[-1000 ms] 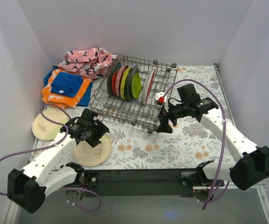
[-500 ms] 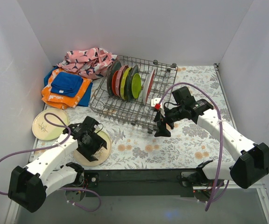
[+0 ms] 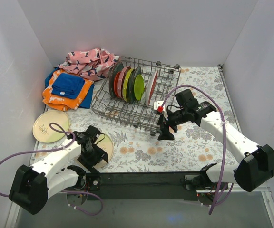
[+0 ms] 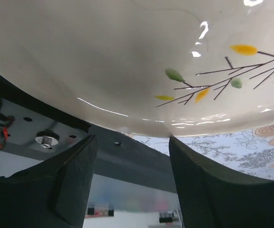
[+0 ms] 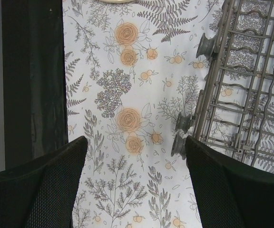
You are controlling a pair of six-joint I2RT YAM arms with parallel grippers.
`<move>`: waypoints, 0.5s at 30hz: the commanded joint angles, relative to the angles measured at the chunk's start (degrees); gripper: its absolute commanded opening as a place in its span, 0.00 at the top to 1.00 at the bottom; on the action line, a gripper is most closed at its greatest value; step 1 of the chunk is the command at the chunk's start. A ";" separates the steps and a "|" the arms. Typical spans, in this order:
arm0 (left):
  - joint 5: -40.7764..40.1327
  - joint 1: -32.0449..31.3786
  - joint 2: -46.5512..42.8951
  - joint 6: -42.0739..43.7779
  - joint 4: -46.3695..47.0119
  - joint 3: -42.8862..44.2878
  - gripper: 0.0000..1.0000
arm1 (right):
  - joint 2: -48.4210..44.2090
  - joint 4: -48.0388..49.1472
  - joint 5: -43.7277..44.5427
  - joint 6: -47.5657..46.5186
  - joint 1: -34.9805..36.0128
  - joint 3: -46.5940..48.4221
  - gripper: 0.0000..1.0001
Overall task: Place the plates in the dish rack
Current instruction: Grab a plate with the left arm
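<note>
A cream plate with a sprig (image 3: pixel 108 142) lies flat near the table's front left, half covered by my left gripper (image 3: pixel 93 154). In the left wrist view this plate (image 4: pixel 127 61) fills the top, its near rim right at the tips of my left gripper (image 4: pixel 132 156), whose jaws stand open and apart. A second cream plate (image 3: pixel 49 126) lies further left. Several coloured plates (image 3: pixel 130 84) stand upright in the dish rack (image 3: pixel 127 121). My right gripper (image 3: pixel 164 130) hangs open over the flowered cloth beside the rack's near corner (image 5: pixel 241 95), nothing between the fingers of this gripper (image 5: pixel 136 161).
Folded orange and blue cloths (image 3: pixel 68 90) and a pink patterned cloth (image 3: pixel 87 61) lie left of and behind the rack. The black front edge of the table (image 4: pixel 127 156) runs just past the left fingers. White walls close in on both sides.
My left gripper has slid toward the table's front edge over the near cream plate and turned. My right gripper has barely moved by the rack's near corner, still open.
</note>
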 commanded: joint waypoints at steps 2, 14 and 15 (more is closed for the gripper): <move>1.09 0.20 -0.58 -31.08 3.21 -3.07 0.41 | -0.48 0.42 0.29 -0.20 0.31 -0.52 0.12; -4.10 0.90 -3.48 -34.52 4.28 -1.07 0.43 | -1.71 0.43 0.90 0.41 0.22 -2.19 0.12; -5.06 0.90 -3.57 -34.26 3.40 0.68 0.43 | -1.80 0.51 0.82 0.41 0.31 -2.19 0.12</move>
